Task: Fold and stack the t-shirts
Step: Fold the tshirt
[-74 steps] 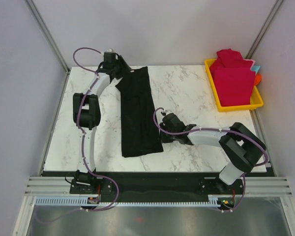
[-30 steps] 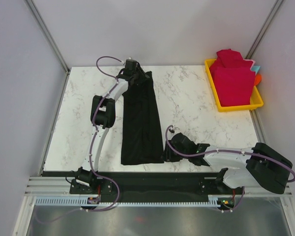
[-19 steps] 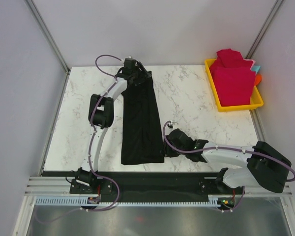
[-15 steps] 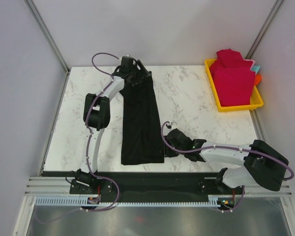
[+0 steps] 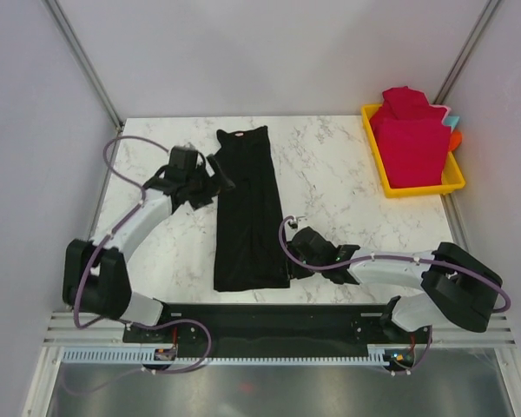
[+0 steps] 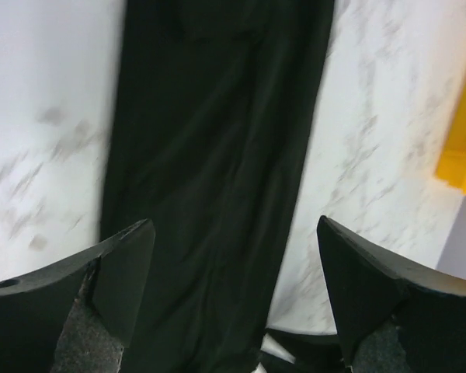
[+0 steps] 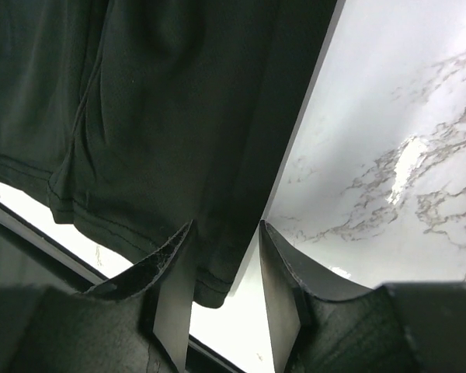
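Both empty: left claw (image 6: 234,225) gaping over the black t-shirt (image 5: 247,208), right claw (image 7: 227,227) slightly parted at its hem, likely for folding.

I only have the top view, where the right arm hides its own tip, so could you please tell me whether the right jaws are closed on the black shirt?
Observer: No; in the right wrist view the right jaws stand slightly apart, with the hem corner of the shirt seen in the gap.
Operator: Is the cloth single-layered there?
Observer: No, the hem shows stepped layers, one ending short of the corner.
Operator: And the left jaws?
Observer: Wide open and empty; the shirt lies flat beyond them.
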Robot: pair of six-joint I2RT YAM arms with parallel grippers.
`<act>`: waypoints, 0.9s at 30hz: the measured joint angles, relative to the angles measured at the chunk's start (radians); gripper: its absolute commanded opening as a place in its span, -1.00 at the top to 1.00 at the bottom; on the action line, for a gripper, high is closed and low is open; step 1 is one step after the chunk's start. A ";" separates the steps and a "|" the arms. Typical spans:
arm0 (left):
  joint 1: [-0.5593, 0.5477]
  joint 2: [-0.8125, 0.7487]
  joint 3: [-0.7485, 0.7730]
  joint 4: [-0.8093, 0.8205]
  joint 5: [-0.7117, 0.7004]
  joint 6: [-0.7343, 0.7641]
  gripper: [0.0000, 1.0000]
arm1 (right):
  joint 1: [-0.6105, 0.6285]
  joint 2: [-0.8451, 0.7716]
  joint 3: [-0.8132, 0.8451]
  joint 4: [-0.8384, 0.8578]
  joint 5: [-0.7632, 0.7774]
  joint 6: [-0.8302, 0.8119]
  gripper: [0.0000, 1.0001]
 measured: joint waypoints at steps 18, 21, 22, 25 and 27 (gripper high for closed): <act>-0.107 -0.897 -0.821 -0.140 -0.047 -0.088 -0.36 | 0.003 -0.092 -0.056 -0.063 -0.104 0.018 0.73; -0.110 -0.838 -0.841 -0.142 -0.046 -0.093 -0.26 | 0.003 -0.097 -0.060 -0.072 -0.105 0.026 0.80; -0.116 -0.833 -0.846 -0.146 -0.046 -0.095 -0.23 | 0.003 -0.097 -0.060 -0.072 -0.105 0.027 0.80; -0.145 -0.852 -0.861 -0.147 -0.046 -0.101 -0.16 | 0.003 -0.097 -0.060 -0.070 -0.112 0.027 0.87; -0.172 -0.868 -0.867 -0.147 -0.044 -0.106 -0.07 | 0.003 -0.093 -0.060 -0.067 -0.118 0.026 0.87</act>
